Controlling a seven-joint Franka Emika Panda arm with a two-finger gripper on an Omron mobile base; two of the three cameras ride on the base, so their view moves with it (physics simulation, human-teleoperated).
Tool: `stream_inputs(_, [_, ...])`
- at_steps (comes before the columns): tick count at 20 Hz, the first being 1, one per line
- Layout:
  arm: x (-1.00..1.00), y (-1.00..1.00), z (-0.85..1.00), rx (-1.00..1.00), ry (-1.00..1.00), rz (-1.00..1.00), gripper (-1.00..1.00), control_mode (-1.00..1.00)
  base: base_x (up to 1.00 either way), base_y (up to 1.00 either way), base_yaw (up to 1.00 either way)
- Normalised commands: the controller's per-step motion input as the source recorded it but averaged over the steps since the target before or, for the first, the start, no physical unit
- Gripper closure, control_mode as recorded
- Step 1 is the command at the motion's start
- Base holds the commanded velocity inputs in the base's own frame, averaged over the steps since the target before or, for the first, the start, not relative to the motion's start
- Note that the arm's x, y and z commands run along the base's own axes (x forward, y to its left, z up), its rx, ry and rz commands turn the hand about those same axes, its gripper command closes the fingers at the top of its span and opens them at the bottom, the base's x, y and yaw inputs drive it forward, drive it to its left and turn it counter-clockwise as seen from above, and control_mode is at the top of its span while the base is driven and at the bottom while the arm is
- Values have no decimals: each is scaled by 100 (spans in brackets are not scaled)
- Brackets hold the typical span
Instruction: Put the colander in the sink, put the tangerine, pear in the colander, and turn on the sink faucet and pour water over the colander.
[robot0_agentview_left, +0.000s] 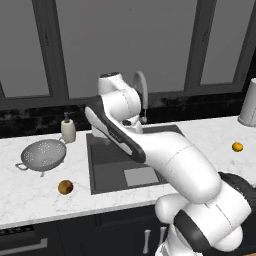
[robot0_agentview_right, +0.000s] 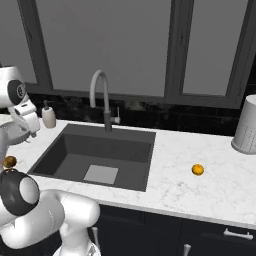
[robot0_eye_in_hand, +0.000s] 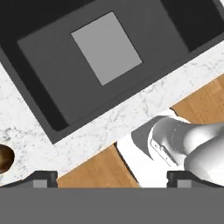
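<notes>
The silver colander stands on the white counter left of the dark sink, with nothing in it. The brownish pear lies on the counter in front of the colander and shows again at pear and pear. The bright orange tangerine, also tangerine, lies far right of the sink. No water comes from the grey gooseneck faucet. My gripper is open with nothing between its tips, high above the sink's front rim.
A cream soap pump bottle stands behind the colander. A tall pale grey canister sits at the far right of the counter. Dark window panes rise behind the counter. The arm hides part of the faucet.
</notes>
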Motion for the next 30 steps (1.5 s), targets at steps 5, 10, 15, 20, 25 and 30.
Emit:
stream_inputs(5, [54,59,-34,0,34,0,-100,-100,0,0,0])
stream_inputs(10, [40,57,-27,1,17,9,-100,-100,0,0,0])
stream_inputs(15, [20,49,-20,0,-7,6,-100,-100,0,0,0])
stream_inputs(20, [14,35,-28,4,-24,4,-100,-100,0,0,0])
stream_inputs(25, [20,10,-34,23,-30,0,-100,-100,0,0,0])
stream_inputs(30, [15,1,-14,43,-11,1,-100,-100,0,0,0])
